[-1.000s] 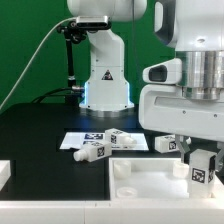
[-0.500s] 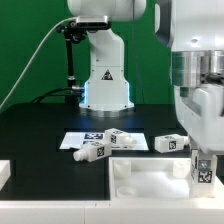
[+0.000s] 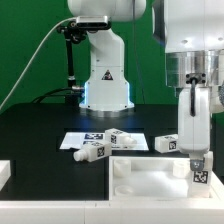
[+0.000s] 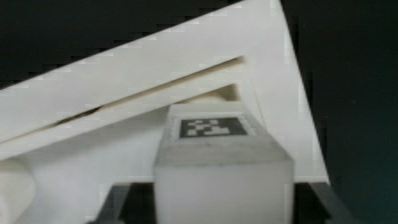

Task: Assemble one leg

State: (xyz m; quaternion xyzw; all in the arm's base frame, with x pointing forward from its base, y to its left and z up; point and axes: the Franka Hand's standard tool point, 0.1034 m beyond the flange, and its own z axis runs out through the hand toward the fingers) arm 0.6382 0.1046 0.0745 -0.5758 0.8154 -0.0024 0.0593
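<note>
Gripper: I see my gripper (image 3: 196,160) at the exterior view's right, near edge, pointing straight down over the panel's right end. Its fingers are closed onto a leg; the wrist view shows the two dark fingertips (image 4: 121,203) pressed against either side of the post.

Held leg: the leg (image 3: 199,172) hangs upright between the fingers, a square tag facing the exterior camera. In the wrist view I look down its length (image 4: 221,170), with a tag at its far end.

Contact with panel: from the exterior view the held leg's lower end sits at the panel's top surface; I cannot tell whether it touches or is seated.

Panel: the large flat white panel (image 3: 150,180) lies along the near edge, right of centre. In the wrist view its corner (image 4: 160,95) fills the frame beneath the leg.

Loose legs: one leg (image 3: 92,152) lies on its side just left of the panel's far left corner; another leg (image 3: 125,140) lies just beyond the panel's far edge; a third leg (image 3: 169,144) lies to the right of that, near the gripper.

Marker board: the marker board (image 3: 82,138) lies flat on the black table (image 3: 40,130), beside the loose legs.

Robot base: the white robot base (image 3: 105,80) stands far, centre.
</note>
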